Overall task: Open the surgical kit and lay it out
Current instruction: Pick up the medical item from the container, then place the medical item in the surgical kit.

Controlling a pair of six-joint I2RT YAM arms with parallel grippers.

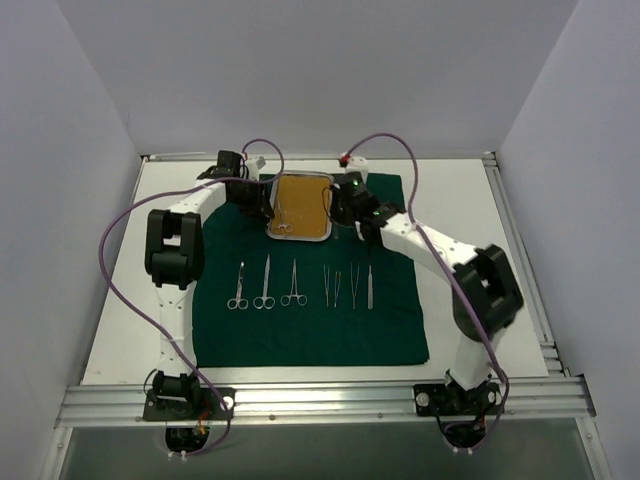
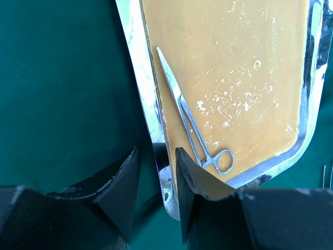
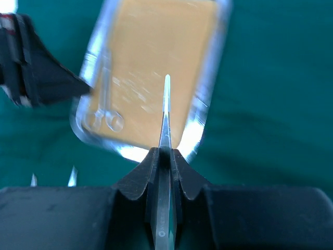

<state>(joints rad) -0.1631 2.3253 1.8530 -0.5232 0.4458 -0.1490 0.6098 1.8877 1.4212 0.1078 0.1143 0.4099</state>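
Even light, tray (image 2: pixel 138 78) glare, right-wrist blur

Blurred tray (image 3: pixel 156 47); perhaps a scalpel, half-hidden

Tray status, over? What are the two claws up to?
Left gripper open, straddling tray rim. Right gripper shut on a scalpel, at tray's edge. One clamp lies in tray; nothing in the way.

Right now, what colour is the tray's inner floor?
The tray floor is orange-brown, flecked with pale marks. It shows best in the left wrist view.
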